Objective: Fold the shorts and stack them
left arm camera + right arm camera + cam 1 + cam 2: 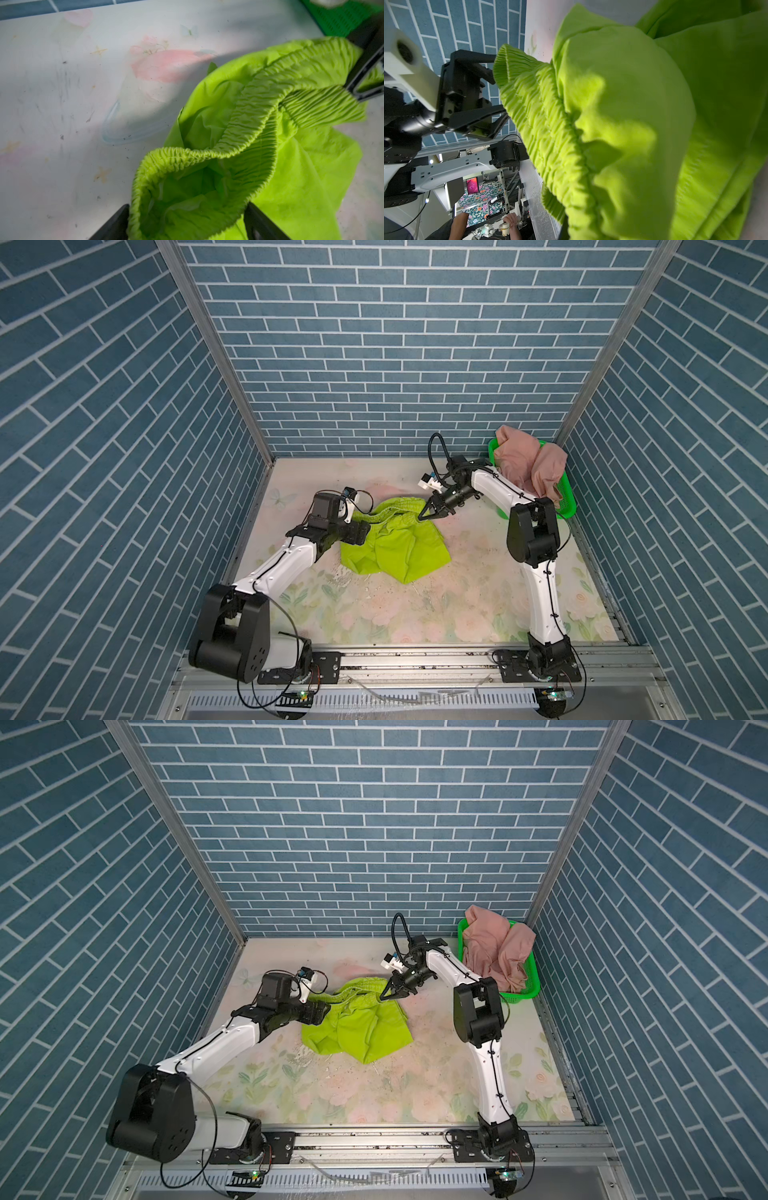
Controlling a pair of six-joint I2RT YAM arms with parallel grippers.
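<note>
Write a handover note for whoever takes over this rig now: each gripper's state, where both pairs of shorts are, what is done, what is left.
Left gripper: open, straddling the waistband of the lime-green shorts.
Right gripper: shut on the waistband's other end.
Lime-green shorts: crumpled on the table, waistband raised.
Pink shorts: heaped in the green basket, far right corner.
Done: nothing folded.
Left: fold both pairs, stack them.

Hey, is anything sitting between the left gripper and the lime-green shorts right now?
Nothing visible. The left gripper has its jaws apart on either side of the lime-green shorts' gathered waistband. The right gripper pinches the same waistband farther along, clear of that gap.
</note>
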